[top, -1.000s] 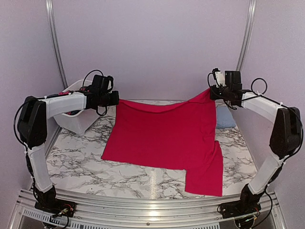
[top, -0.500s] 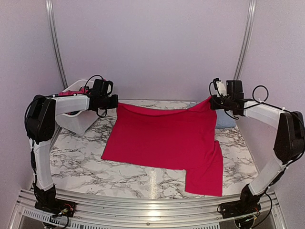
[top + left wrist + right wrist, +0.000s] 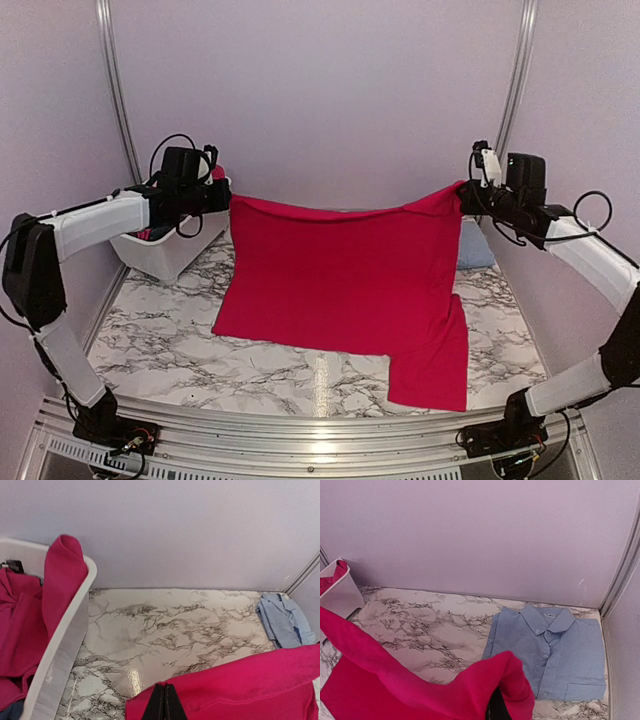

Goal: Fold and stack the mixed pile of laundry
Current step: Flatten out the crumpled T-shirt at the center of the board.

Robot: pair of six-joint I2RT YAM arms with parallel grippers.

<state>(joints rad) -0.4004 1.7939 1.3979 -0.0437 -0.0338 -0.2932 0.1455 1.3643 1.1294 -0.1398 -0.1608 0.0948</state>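
A bright red garment [image 3: 345, 285] hangs stretched between both arms, its lower part resting on the marble table. My left gripper [image 3: 226, 199] is shut on its upper left corner [image 3: 210, 695]; the black fingertips [image 3: 165, 702] pinch the cloth edge. My right gripper [image 3: 464, 197] is shut on the upper right corner [image 3: 485, 690], with cloth draped over the jaws. A folded light blue shirt [image 3: 550, 652] lies flat at the back right [image 3: 474, 245]. More red garments [image 3: 20, 630] fill the white basket.
The white plastic basket [image 3: 165, 250] stands at the back left, with a red cloth [image 3: 65, 575] hanging over its rim [image 3: 65, 645]. Purple walls and metal posts [image 3: 115, 90] close off the back and sides. Marble tabletop [image 3: 175, 625] shows behind the garment.
Both arms have moved apart and slightly higher, pulling the red garment's top edge taut and wider. The left gripper now sits over the basket side; the right one nearer the right wall.
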